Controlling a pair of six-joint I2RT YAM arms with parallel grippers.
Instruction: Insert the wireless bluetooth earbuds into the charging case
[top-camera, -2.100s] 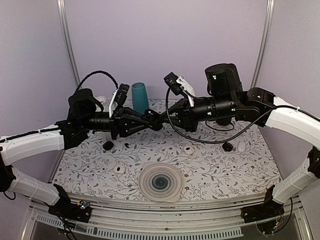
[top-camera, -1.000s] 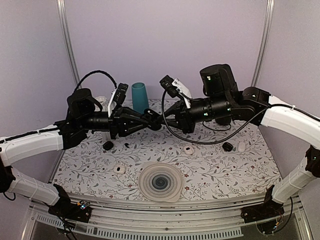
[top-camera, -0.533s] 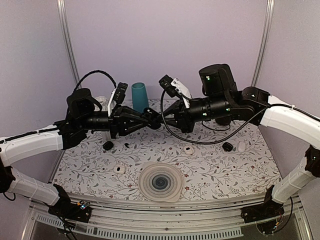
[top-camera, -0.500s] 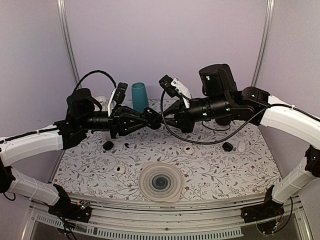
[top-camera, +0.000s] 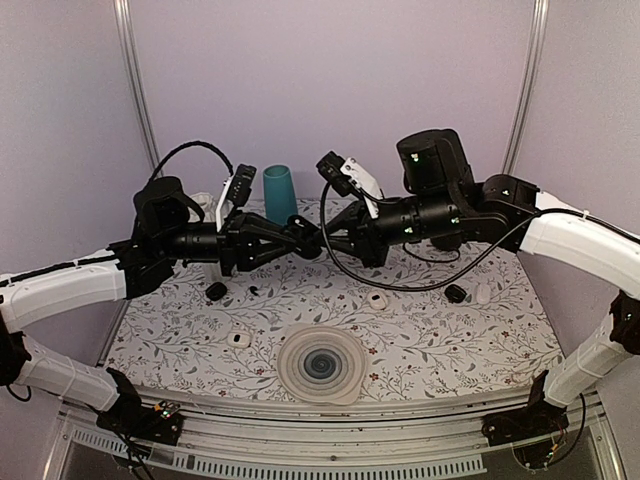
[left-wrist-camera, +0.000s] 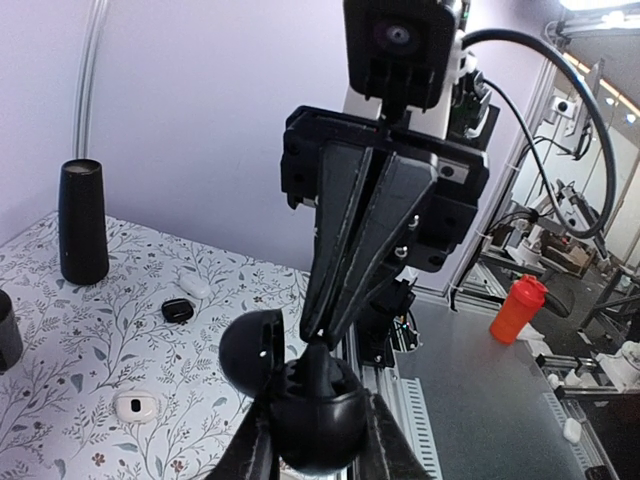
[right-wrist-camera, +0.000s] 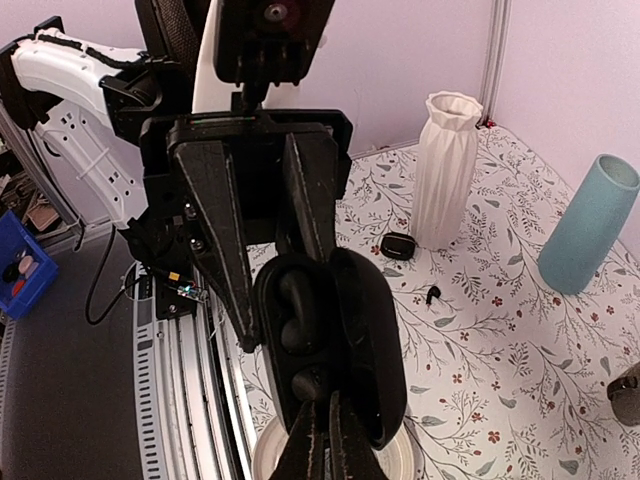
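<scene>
Above the flower-printed table (top-camera: 470, 340), the two arms hung tip to tip in mid-air. The left pincer (top-camera: 308, 240) was clamped on the black charging case (right-wrist-camera: 345, 340), one finger on each flank. It held the case with the lid (left-wrist-camera: 250, 345) swung open and the wells turned toward the right pincer (right-wrist-camera: 326, 440). That pincer's fingers were drawn together to a hairline, their tips touching the case's open face at the end nearest its own wrist camera. We could not tell whether an earbud was pinched between them. Rounded black shapes sat in the wells just beyond those tips, but black on black kept us from telling bud from moulding.

One loose earbud (right-wrist-camera: 432, 295) lay on the table well below and beyond the left pincer, near a closed black case (right-wrist-camera: 398, 246) and a white ribbed vase (right-wrist-camera: 450, 170). A teal vase (top-camera: 280, 195) stood behind the left pincer. Below the meeting pincers we saw a round white ribbed dish (top-camera: 320, 365). A small white case (top-camera: 237, 339) lay on the left pincer's side of it, and a second white case (top-camera: 377, 299) lay under the right pincer. Further out under the right arm lay a second black case (top-camera: 456, 293), just beside a white piece (top-camera: 483, 293).
</scene>
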